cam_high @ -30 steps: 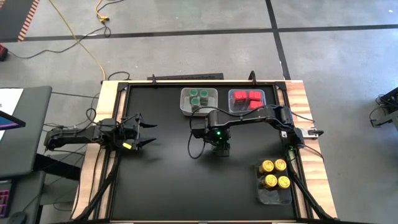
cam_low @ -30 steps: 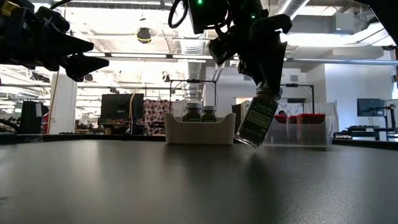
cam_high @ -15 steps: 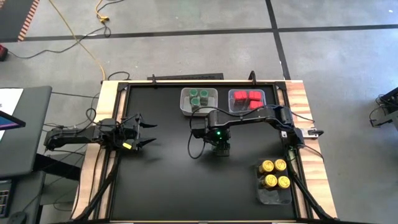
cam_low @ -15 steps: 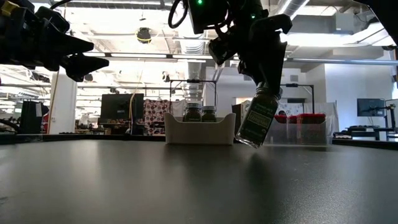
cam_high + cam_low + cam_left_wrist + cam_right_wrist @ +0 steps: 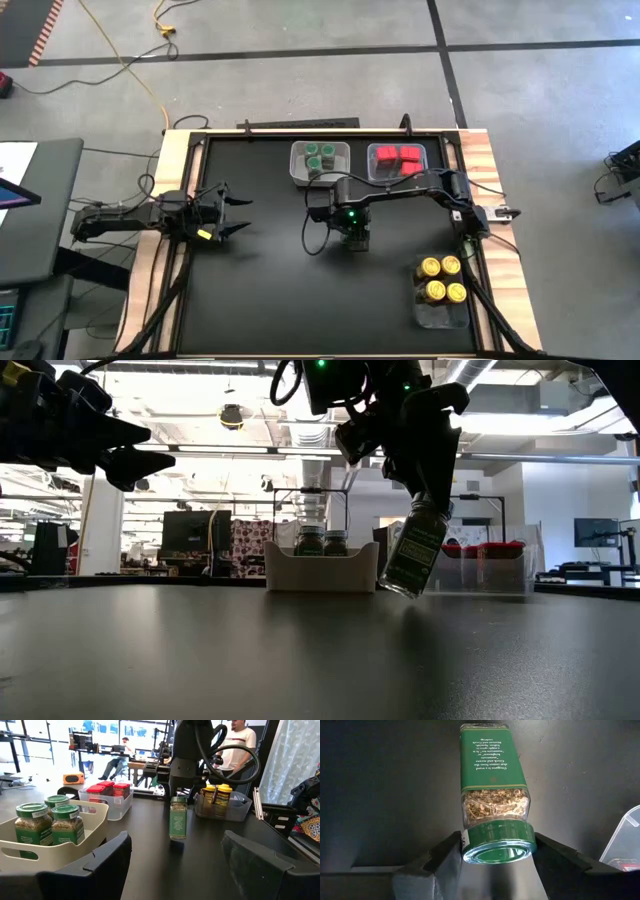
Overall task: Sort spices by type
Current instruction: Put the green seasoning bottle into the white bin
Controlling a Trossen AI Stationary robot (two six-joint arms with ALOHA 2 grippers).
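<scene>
My right gripper [image 5: 499,851] hovers over the middle of the table [image 5: 260,290], shut on a green-lidded spice jar [image 5: 415,548] with a green label and dried herbs inside; the left wrist view shows the jar [image 5: 177,817] too. More green-lidded jars [image 5: 320,158] stand in a white bin at the far edge. Red boxy containers [image 5: 398,158] sit in a clear bin beside it. Yellow-lidded jars [image 5: 442,279] fill a clear bin near the right edge. My left gripper [image 5: 232,210] waits open at the table's left side, above the surface. My right gripper pinches the jar's green lid [image 5: 497,837] between its two fingers [image 5: 447,855], one on each side of the lid. The fingers come from above, pointing down. The jar hangs below them, tilted, its bottom [image 5: 398,588] just off the table.
The three bins stand along the far edge and the near right corner. The table's middle, near and left parts are bare black surface. Wooden borders [image 5: 490,170] run down both sides. A person [image 5: 240,740] stands beyond the table's right side.
</scene>
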